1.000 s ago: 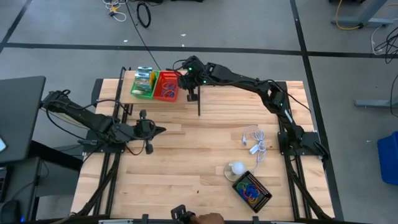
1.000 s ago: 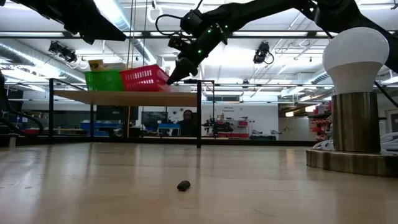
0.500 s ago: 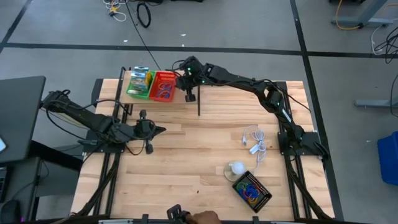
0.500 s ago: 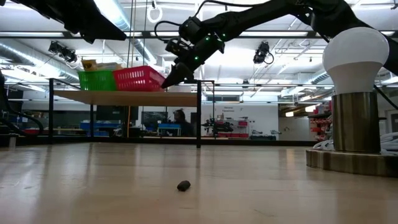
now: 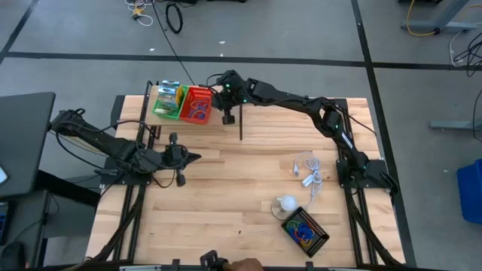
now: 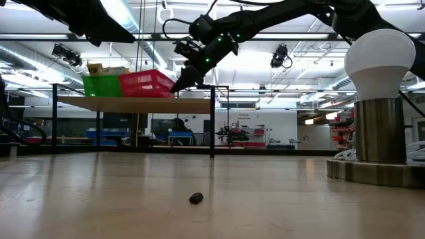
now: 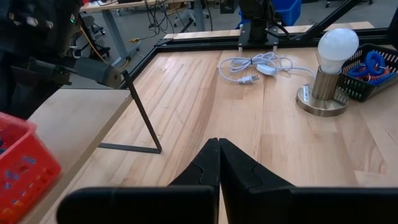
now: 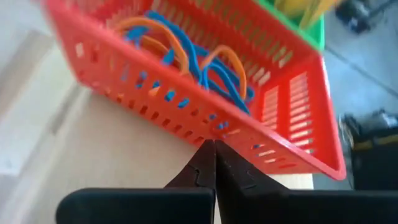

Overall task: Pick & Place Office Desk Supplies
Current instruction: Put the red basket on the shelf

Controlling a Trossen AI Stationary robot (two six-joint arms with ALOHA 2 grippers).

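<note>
A red mesh basket [image 5: 197, 105] holding blue and orange loops [image 8: 186, 53] stands on a raised wooden shelf [image 6: 139, 104] at the table's far left. A green basket [image 5: 169, 102] with printed packets stands against its left side. My right gripper [image 8: 213, 147] is shut, its tips at the red basket's right-hand wall. My left gripper [image 7: 218, 149] is shut and holds nothing, hanging still over the table's left part [image 5: 192, 156]. A black basket [image 5: 306, 232] with coloured loops sits on the table near the front right. My right gripper presses its shut fingertips [image 8: 205, 155] against the red basket's side wall [image 8: 233, 134], low down near the bottom edge. It comes from the table's right, slanting downward. The basket stands upright on the shelf, its other side against the green basket.
A lamp with a white bulb [image 5: 286, 203] stands beside the black basket, its white cord [image 5: 309, 172] loose on the table behind it. The shelf's thin black legs [image 7: 144, 115] stand on the table. A small dark bit [image 6: 196, 198] lies mid-table.
My right gripper has moved toward the table's left edge, staying shut, and the red basket has slid left along the shelf ahead of it, together with the green basket beside it.
</note>
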